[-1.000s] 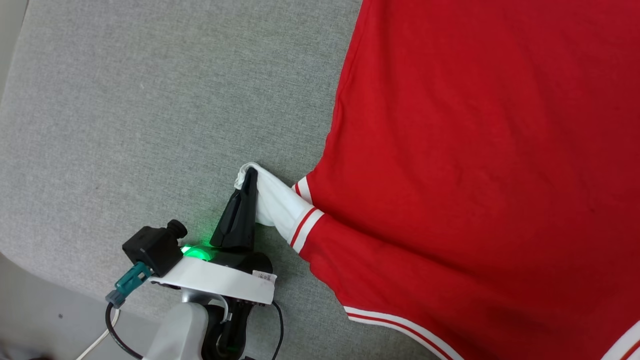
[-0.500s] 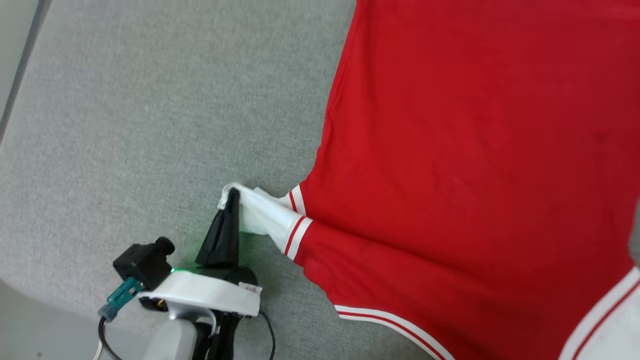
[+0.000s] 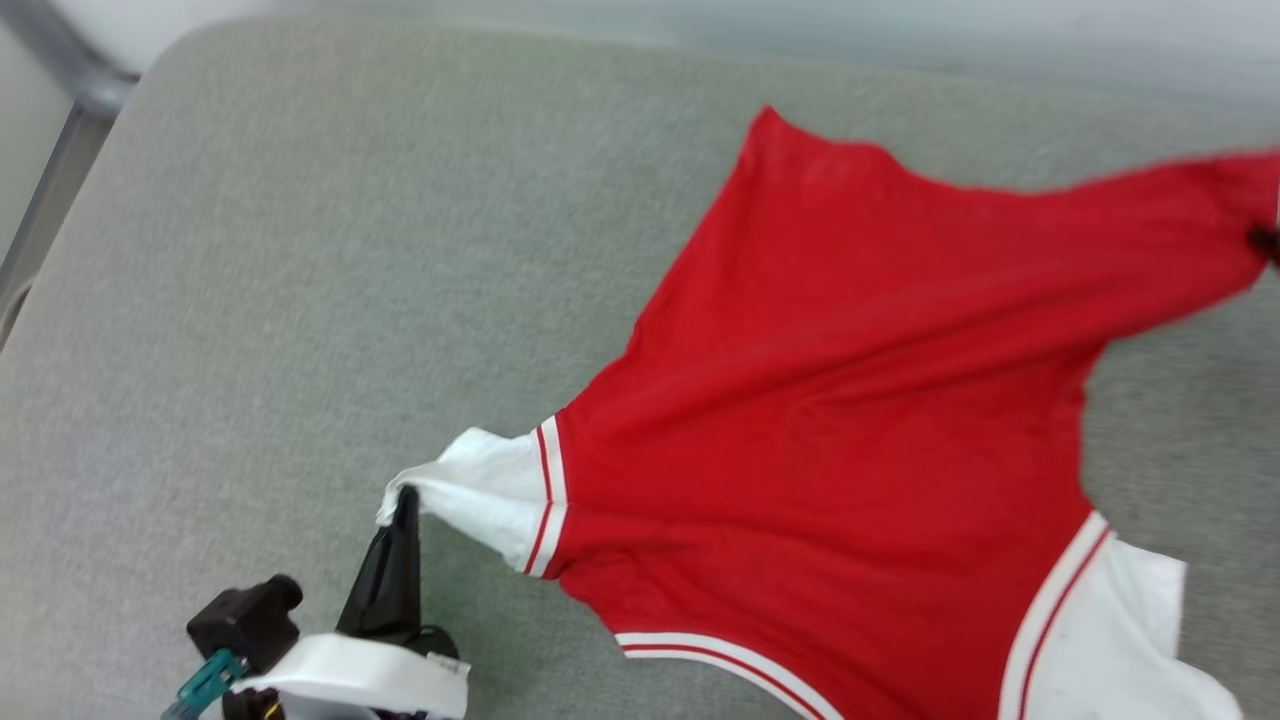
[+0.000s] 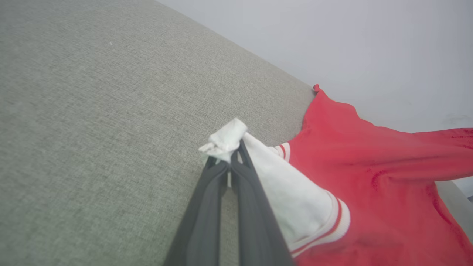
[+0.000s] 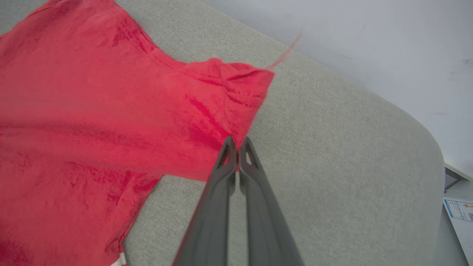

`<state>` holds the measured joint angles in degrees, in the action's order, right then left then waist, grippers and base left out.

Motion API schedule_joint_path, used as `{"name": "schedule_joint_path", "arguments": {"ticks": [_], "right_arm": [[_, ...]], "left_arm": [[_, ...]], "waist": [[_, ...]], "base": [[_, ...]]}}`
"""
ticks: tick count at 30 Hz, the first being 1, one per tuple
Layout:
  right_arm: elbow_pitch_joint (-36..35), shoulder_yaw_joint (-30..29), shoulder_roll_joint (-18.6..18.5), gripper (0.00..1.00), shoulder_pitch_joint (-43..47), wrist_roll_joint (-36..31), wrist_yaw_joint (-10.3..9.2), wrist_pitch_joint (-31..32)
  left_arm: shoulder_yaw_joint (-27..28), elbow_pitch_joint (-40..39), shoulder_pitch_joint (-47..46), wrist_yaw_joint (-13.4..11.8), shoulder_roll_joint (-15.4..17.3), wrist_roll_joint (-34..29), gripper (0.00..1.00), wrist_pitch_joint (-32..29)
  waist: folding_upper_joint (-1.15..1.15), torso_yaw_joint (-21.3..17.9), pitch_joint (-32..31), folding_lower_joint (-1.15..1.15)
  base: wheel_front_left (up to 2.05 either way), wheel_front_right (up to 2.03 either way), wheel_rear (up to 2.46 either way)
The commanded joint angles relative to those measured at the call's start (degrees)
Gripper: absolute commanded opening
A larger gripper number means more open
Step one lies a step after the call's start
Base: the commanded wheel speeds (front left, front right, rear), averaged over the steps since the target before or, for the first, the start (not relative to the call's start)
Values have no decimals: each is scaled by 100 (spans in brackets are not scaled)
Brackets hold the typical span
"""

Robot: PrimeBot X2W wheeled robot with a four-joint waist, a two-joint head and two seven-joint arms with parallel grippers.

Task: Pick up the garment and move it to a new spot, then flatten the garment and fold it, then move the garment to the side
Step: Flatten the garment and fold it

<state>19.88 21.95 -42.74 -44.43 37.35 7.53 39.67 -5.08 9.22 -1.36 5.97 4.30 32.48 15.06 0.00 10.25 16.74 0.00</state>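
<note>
Since a second ago the shirt (image 3: pixel 830 420) is pulled out wider across the grey counter (image 3: pixel 300 250). The right claw (image 5: pixel 237 142) is newly clamped on its red corner, the left claw (image 3: pixel 405 497) on the white sleeve (image 3: pixel 480 490). It looks like light, limp cloth that sags, so corners probably give the best hold.

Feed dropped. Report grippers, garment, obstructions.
Left gripper shut on white sleeve. Right gripper shut on red edge of garment. It stretches between, over grey cushion. Nothing in the way.

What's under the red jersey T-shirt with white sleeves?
The grey woven fabric surface runs out from beneath the red jersey T-shirt on all visible sides. Anything lying directly under the cloth is covered.
</note>
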Motion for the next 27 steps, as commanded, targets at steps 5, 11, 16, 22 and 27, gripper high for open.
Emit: {"name": "schedule_joint_path", "arguments": {"ticks": [5,11,16,22,27], "right_arm": [[-482,-289,-291,0,1214,330,-9,-93],[-966,-761,-377,0,2768,515,-9,11],[-1252,-1168,-226,0,4153,542,-9,173],[-1101,-1596,273,0,5447,534,-9,167],[-977,-1633,730,0,6023,472,-9,134]], "left_arm": [[131,-47,319,-98,112,61,0,-11],[211,-116,547,-164,180,114,0,-43],[247,-161,658,-189,234,139,0,-65],[228,-175,661,-179,293,145,0,-72],[213,-154,647,-190,319,156,0,-79]], "waist": [[0,-443,-584,0],[0,-624,-838,0],[0,-705,-918,0],[0,-673,-970,0],[0,-658,-967,0]], "base": [[0,0,0],[0,0,0],[0,0,0],[0,0,0],[0,0,0]]}}
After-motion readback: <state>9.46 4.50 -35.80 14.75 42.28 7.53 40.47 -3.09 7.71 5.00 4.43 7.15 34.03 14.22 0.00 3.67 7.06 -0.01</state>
